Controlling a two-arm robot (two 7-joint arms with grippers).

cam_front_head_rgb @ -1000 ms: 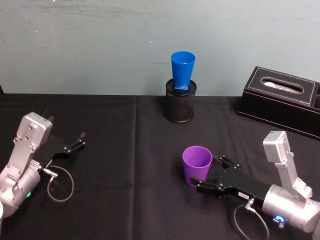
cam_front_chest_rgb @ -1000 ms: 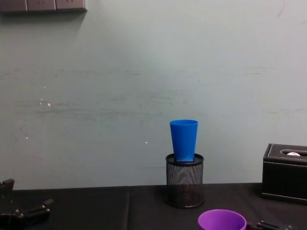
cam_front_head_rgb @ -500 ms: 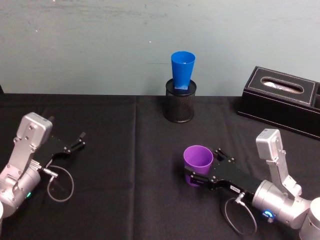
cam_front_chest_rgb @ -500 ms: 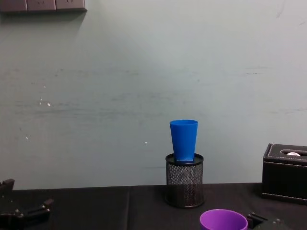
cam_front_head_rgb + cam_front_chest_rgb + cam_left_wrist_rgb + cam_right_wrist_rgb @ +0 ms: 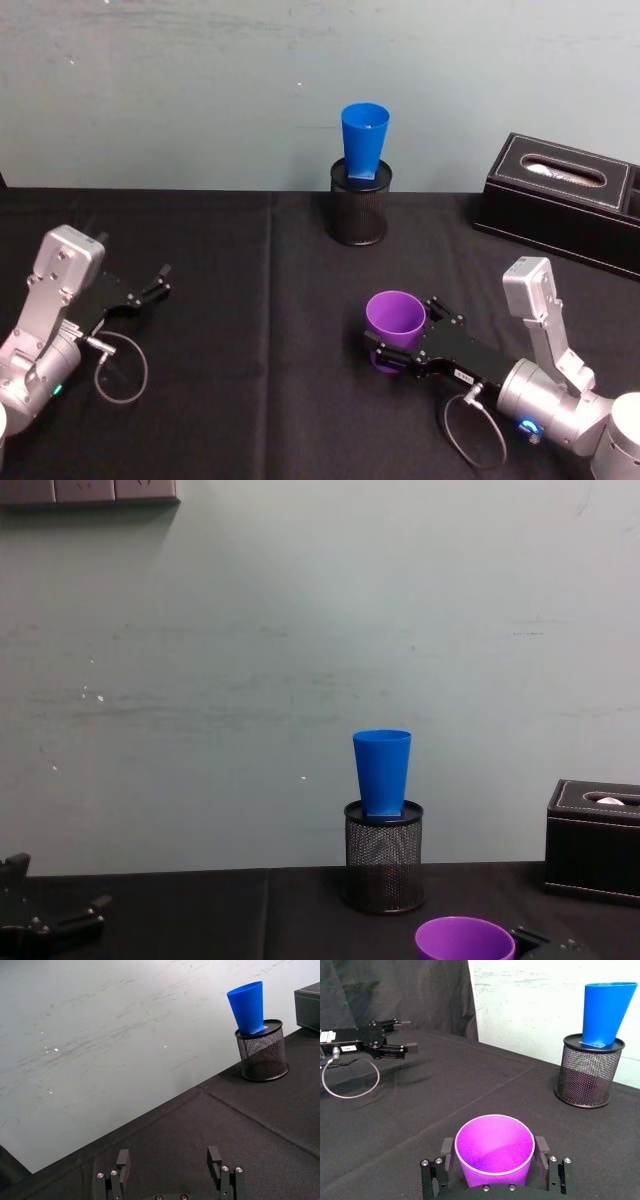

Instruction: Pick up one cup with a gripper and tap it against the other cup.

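Black desk [image 5: 250,340]. R end effector [image 5: 402,326] sits nearer the robot than the mesh pen holder [image 5: 359,215], a bit to its right. It's open, with a finger on either side of the purple cup [image 5: 492,1167]. L end effector [image 5: 160,282] is well left of the holder, spread wide, empty. Holder carries the blue cup [image 5: 364,140] upright in its top. Purple cup stands upright btwn the R fingers [image 5: 447,1150], in front of the holder.

silver-grey arms [image 5: 58,278], black left hand [image 5: 162,280], black right hand [image 5: 400,328], looped cables [image 5: 98,344], blue light [image 5: 528,430]
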